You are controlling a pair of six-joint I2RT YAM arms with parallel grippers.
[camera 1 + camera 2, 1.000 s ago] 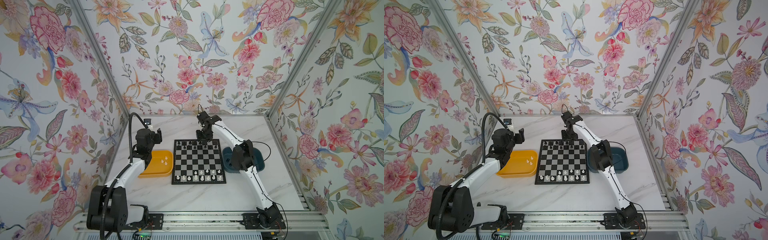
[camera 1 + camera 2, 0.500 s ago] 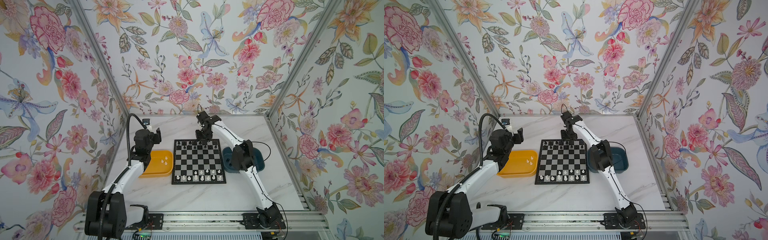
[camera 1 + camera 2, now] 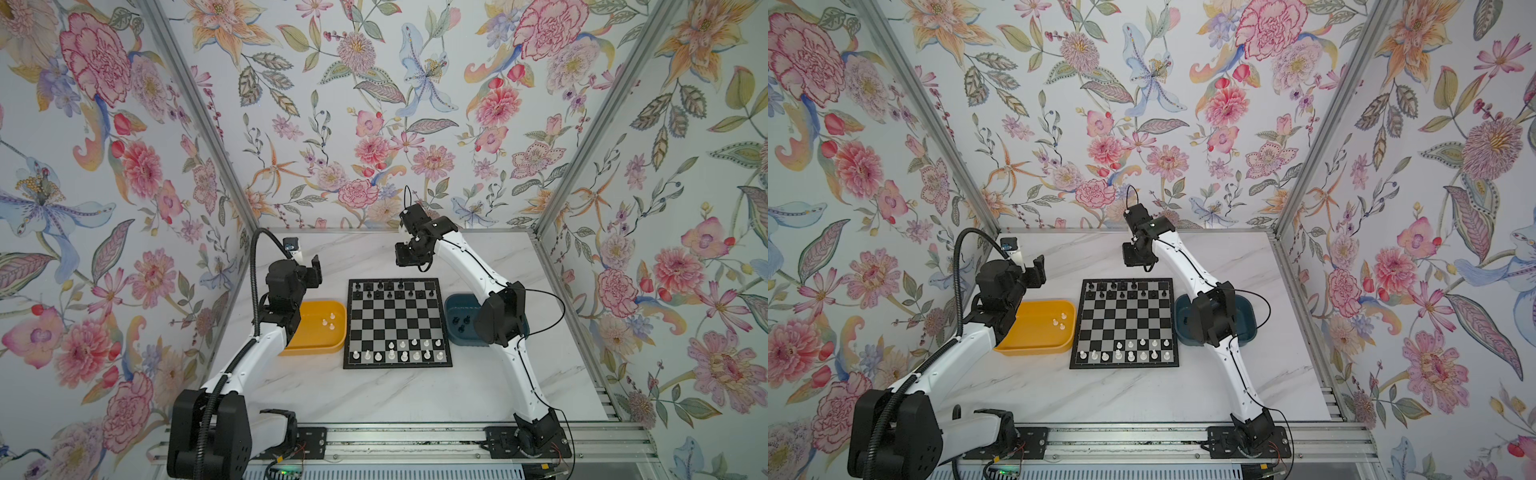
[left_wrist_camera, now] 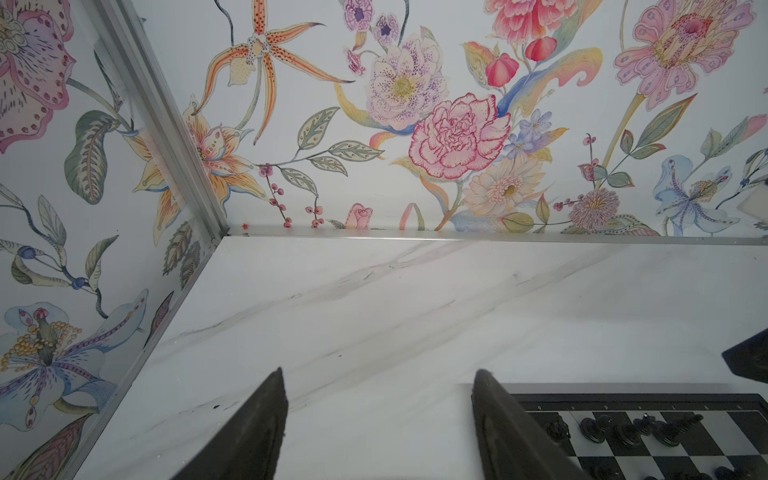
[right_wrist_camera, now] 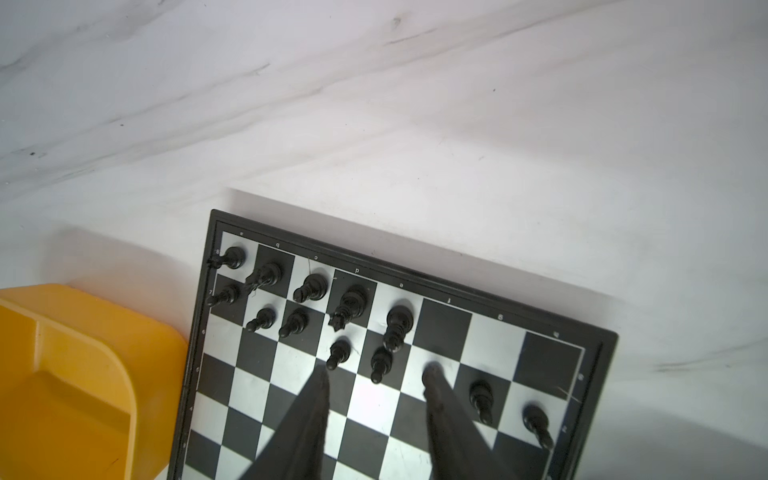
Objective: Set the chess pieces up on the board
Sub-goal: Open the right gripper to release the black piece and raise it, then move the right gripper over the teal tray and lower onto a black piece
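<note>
Pieces in white (image 3: 397, 351) fill the near rank of the board (image 3: 397, 316) and part of the next. Three more wait in the yellow tray (image 3: 316, 348). The left gripper (image 4: 378, 371) has barely moved in the last second and hangs high near that tray's far end. Its jaws are wide apart and empty, so no white piece is on its way.

Beyond, the right gripper (image 5: 377, 370) hovers over the black pieces (image 5: 316, 299) on the far ranks. Its jaws have spread and now hang well above a pawn (image 5: 380, 360), which stands free on its square. That placement looks done, while three far-rank squares lie bare.

The right elbow covers much of the blue tray (image 3: 454, 303), so the black pieces left there cannot be counted. One finger (image 5: 440, 395) hides the square beside the pawn.
</note>
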